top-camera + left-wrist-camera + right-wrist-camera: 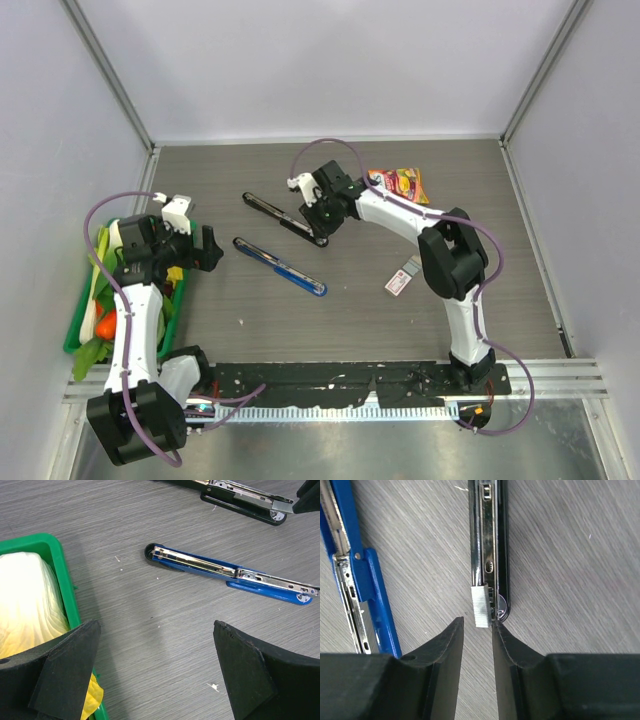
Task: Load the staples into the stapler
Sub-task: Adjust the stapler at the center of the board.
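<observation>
The slim all-black desk stapler [283, 217] lies swung open on the grey wood-grain table [350, 320], left of centre towards the far side, running from far left to near right. The right wrist view shows its metal channel [486, 545] facing up. A short grey metallic strip of staples [481, 606] rests at the near end of that channel, against the left rail and overhanging the end.

The right gripper [478, 630] hangs just over this end with its jaws parted by a narrow gap. The strip's near end sits in the mouth of the gap, and bare table shows between it and the left finger [451, 640], so it is not clamped.

Just near of the black stapler lies a blue stapler [280, 265], also opened flat. The left gripper [155, 627] hovers beside a green plastic basket [72, 335] at the left edge, jaws spread wide and empty.

A small white-and-red cardboard box [397, 286] lies to the right, and an orange snack bag [398, 184] sits at the far right.
</observation>
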Controlling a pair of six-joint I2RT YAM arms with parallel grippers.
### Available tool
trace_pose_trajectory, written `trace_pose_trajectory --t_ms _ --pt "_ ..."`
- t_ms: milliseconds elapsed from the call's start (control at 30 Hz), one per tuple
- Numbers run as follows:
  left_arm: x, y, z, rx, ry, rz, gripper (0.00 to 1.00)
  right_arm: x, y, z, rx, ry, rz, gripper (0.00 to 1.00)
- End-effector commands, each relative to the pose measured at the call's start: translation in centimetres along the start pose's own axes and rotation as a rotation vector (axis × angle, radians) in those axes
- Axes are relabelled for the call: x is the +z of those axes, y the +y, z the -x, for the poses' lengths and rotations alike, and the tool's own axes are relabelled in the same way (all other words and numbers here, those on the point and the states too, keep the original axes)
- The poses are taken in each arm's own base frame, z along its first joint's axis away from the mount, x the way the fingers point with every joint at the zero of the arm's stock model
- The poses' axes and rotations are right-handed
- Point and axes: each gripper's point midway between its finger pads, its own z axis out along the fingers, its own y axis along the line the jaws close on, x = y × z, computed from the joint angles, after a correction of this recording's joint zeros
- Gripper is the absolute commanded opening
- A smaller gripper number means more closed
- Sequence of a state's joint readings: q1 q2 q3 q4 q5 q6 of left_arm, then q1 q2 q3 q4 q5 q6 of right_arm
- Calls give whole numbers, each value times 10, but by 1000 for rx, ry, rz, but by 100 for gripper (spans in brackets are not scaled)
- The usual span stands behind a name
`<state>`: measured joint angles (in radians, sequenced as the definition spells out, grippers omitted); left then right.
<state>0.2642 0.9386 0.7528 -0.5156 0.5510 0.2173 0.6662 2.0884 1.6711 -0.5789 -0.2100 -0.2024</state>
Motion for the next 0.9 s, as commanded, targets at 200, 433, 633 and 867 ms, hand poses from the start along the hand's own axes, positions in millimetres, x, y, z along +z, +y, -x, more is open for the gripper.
trace_pose_trajectory --t_ms 200,433,633,867 --pt "0 1 7 15 -33 -9 100 -24 11 40 -239 -123 -90 38" --pt "0 1 7 18 -31 -8 100 -12 3 28 -277 -78 -121 39" --pt "0 1 7 16 -31 -8 100 -6 -4 20 -353 -36 -207 39" --pt "1 2 6 16 -27 -4 100 -2 -2 14 -411 -12 -246 40"
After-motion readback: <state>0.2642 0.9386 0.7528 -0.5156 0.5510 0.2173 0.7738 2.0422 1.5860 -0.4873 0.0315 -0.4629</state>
